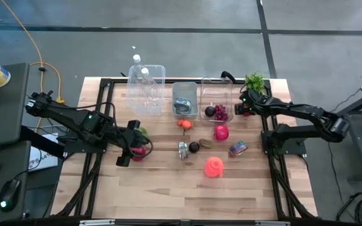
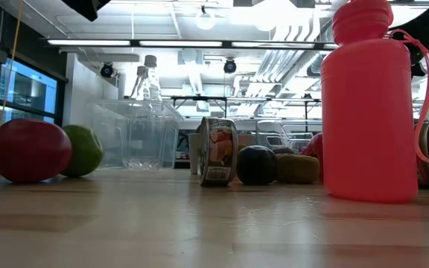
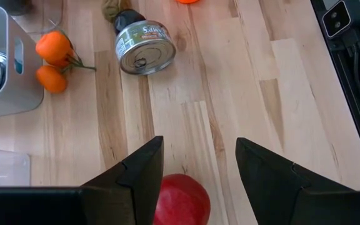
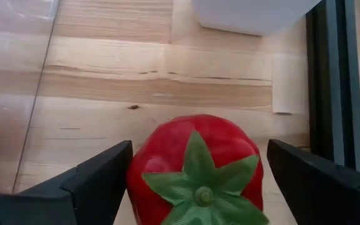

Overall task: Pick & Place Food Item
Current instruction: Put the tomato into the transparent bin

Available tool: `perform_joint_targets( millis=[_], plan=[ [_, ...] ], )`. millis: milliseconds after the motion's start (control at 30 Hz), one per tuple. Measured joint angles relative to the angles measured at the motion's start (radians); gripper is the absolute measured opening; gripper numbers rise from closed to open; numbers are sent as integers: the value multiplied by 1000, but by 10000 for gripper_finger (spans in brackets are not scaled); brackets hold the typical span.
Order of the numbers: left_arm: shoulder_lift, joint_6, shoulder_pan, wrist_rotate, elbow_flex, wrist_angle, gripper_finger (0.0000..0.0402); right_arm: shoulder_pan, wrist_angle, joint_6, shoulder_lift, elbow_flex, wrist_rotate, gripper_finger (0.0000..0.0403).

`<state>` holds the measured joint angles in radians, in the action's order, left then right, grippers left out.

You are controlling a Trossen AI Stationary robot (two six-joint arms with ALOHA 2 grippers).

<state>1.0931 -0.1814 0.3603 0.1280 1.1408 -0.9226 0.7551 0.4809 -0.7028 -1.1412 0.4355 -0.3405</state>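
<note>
A red apple (image 1: pixel 139 151) lies on the table next to a green apple (image 1: pixel 142 132); both also show in the low view, the red one (image 2: pixel 28 150) and the green one (image 2: pixel 85 150). My left gripper (image 1: pixel 129 149) is part open well above the red apple (image 3: pixel 181 200). My right gripper (image 1: pixel 239 108) is open at the far right of the table. A red tomato-like fruit with a green calyx (image 4: pixel 195 172) sits on the wood between its fingers. I cannot tell whether the right gripper touches its fruit.
Along the far edge stand a clear box with bottles (image 1: pixel 146 89), a grey bin with a can (image 1: pixel 184 100) and a clear box with grapes (image 1: pixel 216 110). Mid-table lie oranges (image 1: pixel 184 123), a tin can (image 1: pixel 182 149), dark fruit (image 1: pixel 194 147), a magenta fruit (image 1: pixel 221 132) and a pink bottle (image 1: pixel 213 166).
</note>
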Motion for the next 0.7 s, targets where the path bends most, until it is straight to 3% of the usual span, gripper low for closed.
perform_joint_targets(
  millis=[100,333,500,700],
  plan=[
    [0,0,0,0,0,0,191,0,0,-2,0,0,2,333],
    [0,-3,0,0,0,0,191,0,0,41,1,0,13,227],
    [0,-3,0,0,0,0,191,-18,15,69,33,0,29,226],
    [0,-3,0,0,0,0,191,-69,124,72,169,65,25,226]
  ],
)
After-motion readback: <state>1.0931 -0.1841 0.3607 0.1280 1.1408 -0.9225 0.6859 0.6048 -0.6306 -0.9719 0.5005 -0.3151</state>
